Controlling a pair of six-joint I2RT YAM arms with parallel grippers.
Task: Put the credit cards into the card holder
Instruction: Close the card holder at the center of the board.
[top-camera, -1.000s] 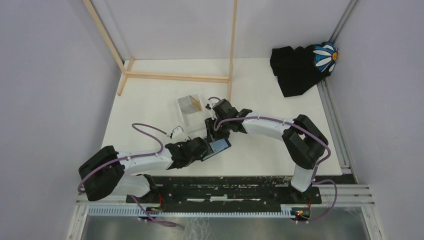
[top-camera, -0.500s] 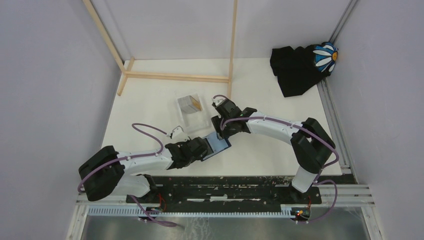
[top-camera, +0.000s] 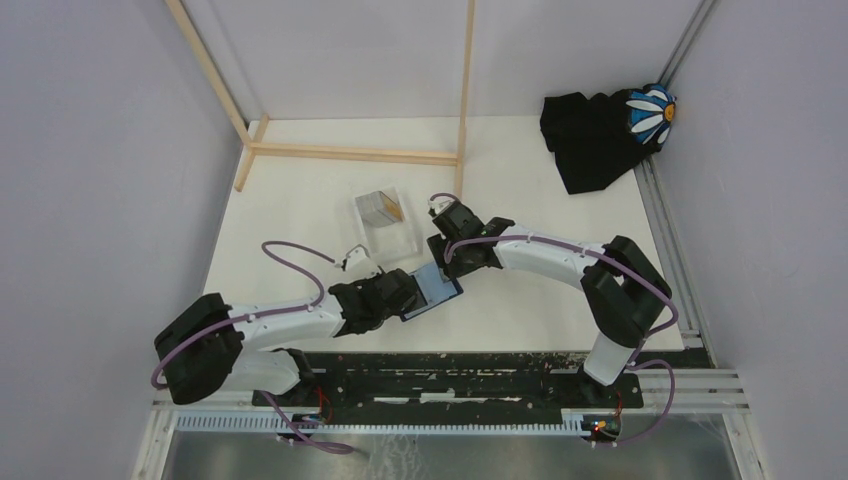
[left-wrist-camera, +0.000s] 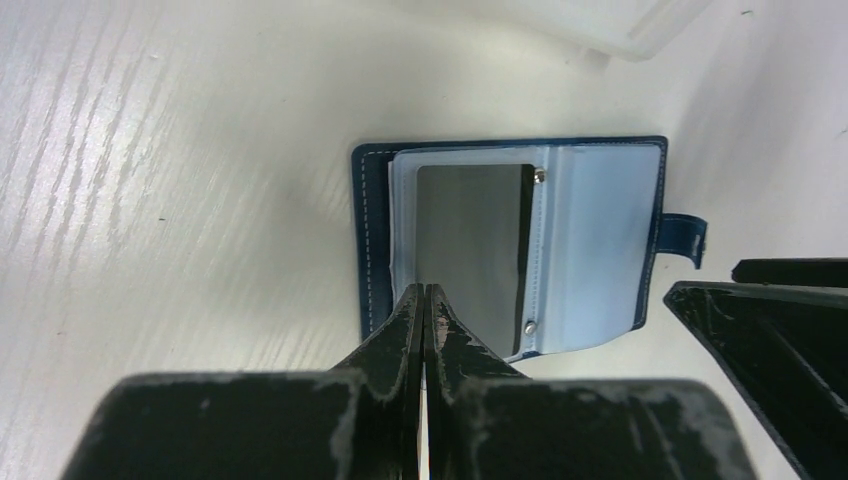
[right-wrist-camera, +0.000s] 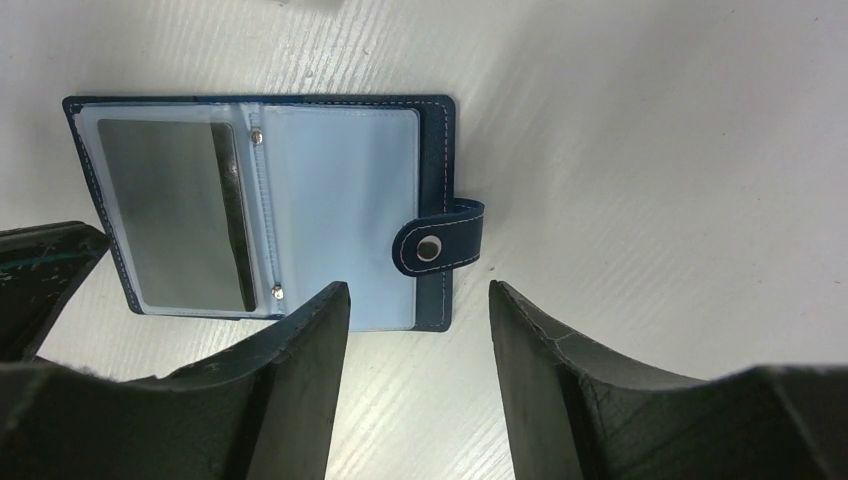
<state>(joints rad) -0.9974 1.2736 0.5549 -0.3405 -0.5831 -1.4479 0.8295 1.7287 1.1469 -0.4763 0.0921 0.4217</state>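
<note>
The card holder (left-wrist-camera: 600, 250) lies open and flat on the desk (top-camera: 300, 200) between my two arms, a silvery card (left-wrist-camera: 472, 250) showing in its near pocket. My left gripper (left-wrist-camera: 424, 300) is pinched shut, tips at that pocket's edge; whether they nip the sleeve I cannot tell. My right gripper (right-wrist-camera: 418, 295) hangs about half open above the strap (right-wrist-camera: 440, 240) side, forearm reaching low across. The other credit cards (top-camera: 381, 208) sit in the clear box (top-camera: 392, 232). They look stiff, thin and slick, best taken by a short edge; the sleeves look floppy.

clear box (top-camera: 396, 240), wooden frame (top-camera: 350, 153), black cloth (top-camera: 588, 142)
</note>
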